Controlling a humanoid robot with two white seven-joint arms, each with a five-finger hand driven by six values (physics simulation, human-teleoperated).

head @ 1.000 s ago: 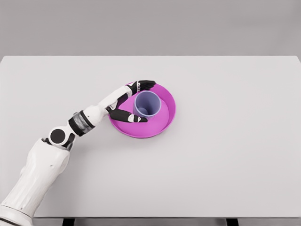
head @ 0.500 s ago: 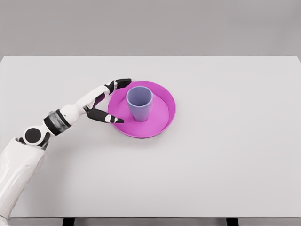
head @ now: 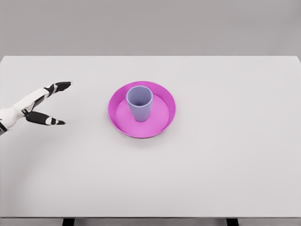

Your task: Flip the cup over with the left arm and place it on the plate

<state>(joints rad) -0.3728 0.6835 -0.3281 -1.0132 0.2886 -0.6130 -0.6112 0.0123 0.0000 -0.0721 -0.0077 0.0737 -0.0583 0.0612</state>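
A lilac cup [head: 139, 102] stands upright, mouth up, on the magenta plate [head: 162, 118] near the middle of the table. My left hand [head: 59, 103] is far to the left of the plate, close to the picture's left edge, open with thumb and fingers spread and nothing between them. It is well apart from the cup. The right arm does not show.
The white table [head: 225, 155] stretches across the view, with its front edge at the bottom and a grey wall behind.
My left hand let go of the cup and drew back leftward, away from the plate toward the left edge. The cup stays upright on the plate.
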